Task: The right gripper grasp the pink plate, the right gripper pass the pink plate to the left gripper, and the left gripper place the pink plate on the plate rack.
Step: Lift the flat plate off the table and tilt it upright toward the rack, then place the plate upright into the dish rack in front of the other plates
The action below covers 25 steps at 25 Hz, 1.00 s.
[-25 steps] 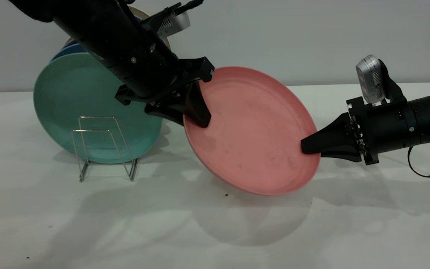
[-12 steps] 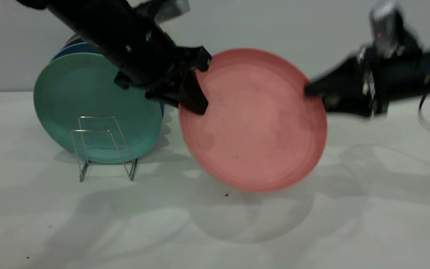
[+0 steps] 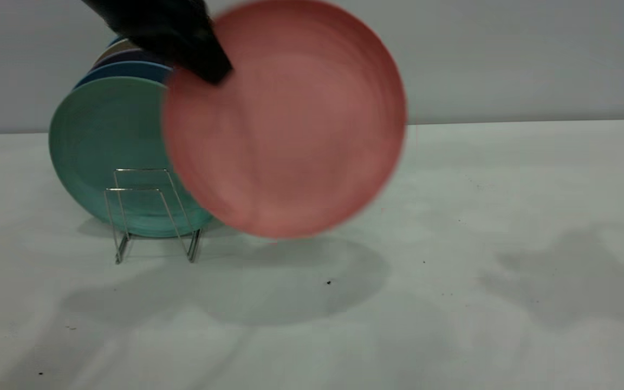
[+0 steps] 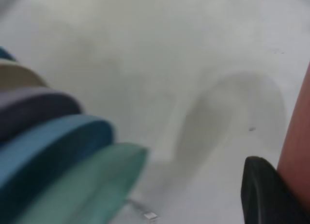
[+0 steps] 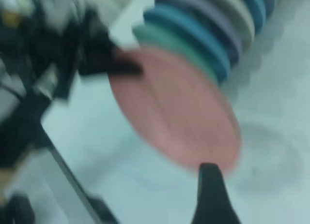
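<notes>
My left gripper (image 3: 209, 67) is shut on the upper left rim of the pink plate (image 3: 285, 119) and holds it upright in the air, overlapping the teal-green plate from in front. In the left wrist view one black finger (image 4: 264, 195) presses against the plate's edge (image 4: 296, 146). The wire plate rack (image 3: 152, 216) stands on the table at the left, its two front loops empty. My right gripper is out of the exterior view. Its wrist view shows one finger (image 5: 210, 195) clear of the pink plate (image 5: 174, 108), holding nothing.
A teal-green plate (image 3: 101, 157) stands in the rack, with blue, purple and beige plates (image 3: 122, 70) behind it. The same row shows in the left wrist view (image 4: 53, 151). The white table (image 3: 480, 244) stretches to the right.
The right gripper let go of the pink plate and drew back out of the exterior view. The left gripper lifted the plate up and to the left, toward the rack.
</notes>
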Each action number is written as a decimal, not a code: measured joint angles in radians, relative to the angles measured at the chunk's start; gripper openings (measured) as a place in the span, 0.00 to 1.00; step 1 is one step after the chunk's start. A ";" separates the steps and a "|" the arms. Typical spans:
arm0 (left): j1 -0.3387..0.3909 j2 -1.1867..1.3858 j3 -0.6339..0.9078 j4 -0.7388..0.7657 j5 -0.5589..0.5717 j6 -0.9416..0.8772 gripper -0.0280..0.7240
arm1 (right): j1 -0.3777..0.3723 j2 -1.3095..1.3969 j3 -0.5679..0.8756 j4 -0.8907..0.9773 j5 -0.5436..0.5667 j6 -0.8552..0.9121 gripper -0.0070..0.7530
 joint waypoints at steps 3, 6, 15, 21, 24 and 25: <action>0.038 -0.071 0.000 0.073 0.017 0.090 0.12 | 0.000 -0.110 0.001 -0.168 0.015 0.170 0.67; 0.069 -0.135 0.000 0.161 0.032 0.205 0.12 | 0.000 -0.202 0.002 -0.335 0.023 0.323 0.66; 0.134 -0.192 0.000 0.325 0.051 0.540 0.12 | 0.000 -0.498 0.172 -0.553 0.041 0.528 0.60; 0.218 -0.192 0.000 0.329 0.041 0.652 0.12 | 0.000 -0.767 0.416 -0.617 0.046 0.558 0.60; 0.220 -0.192 0.000 0.320 0.009 0.704 0.12 | 0.000 -0.895 0.511 -0.631 0.047 0.578 0.60; 0.220 -0.192 0.000 0.311 -0.005 0.722 0.12 | 0.000 -0.951 0.540 -0.633 0.042 0.582 0.60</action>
